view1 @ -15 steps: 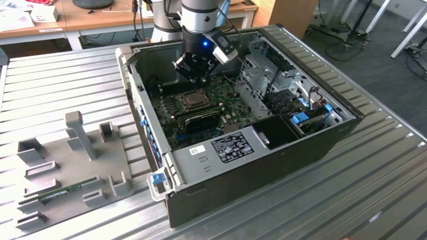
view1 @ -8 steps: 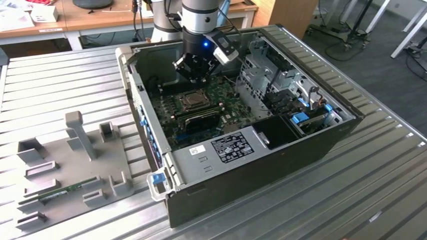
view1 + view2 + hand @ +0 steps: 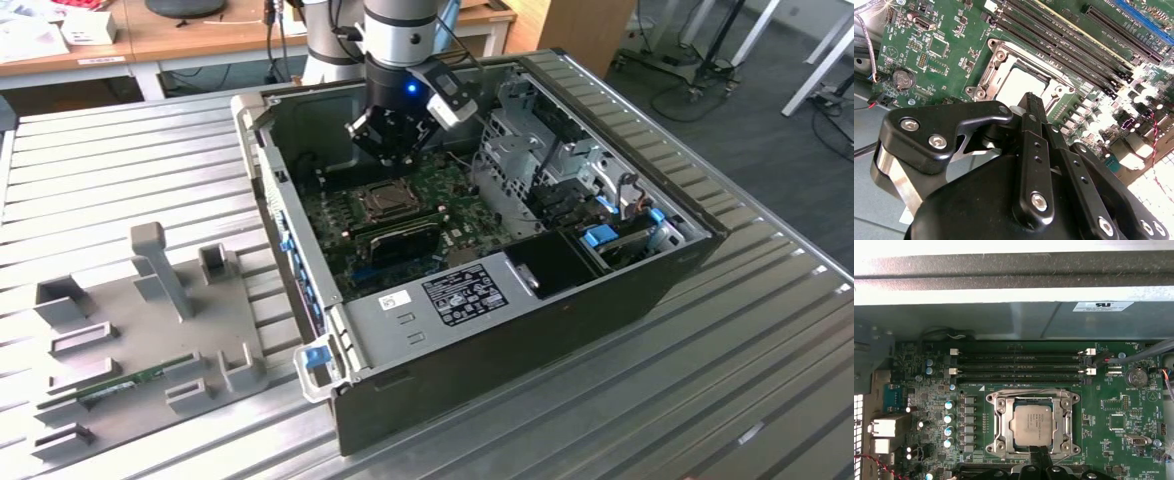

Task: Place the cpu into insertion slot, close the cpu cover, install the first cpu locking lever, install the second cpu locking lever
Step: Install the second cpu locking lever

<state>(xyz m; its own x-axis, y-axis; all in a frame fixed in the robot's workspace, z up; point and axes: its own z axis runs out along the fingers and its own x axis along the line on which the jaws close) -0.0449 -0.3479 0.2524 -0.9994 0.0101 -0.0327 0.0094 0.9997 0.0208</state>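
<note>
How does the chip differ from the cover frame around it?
The chip is a solid, silvery-tan square face; the cover frame is a silvery plate with a cut-out middle. The chip is smaller and sits inside the frame's opening. The chip's face is smooth; the frame carries screws at its corners. Both lie flat and square on the green board.

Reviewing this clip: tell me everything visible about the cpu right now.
The cpu is a small flat square chip with a silvery-tan metal face, lying level in the insertion slot on the green circuit board. The cpu cover, a thin silvery frame, lies closed around it, its face showing through the cut-out. In the second wrist view the chip looks bright and bare. The claw hangs just above the socket's edge; whether it touches anything cannot be told.
</note>
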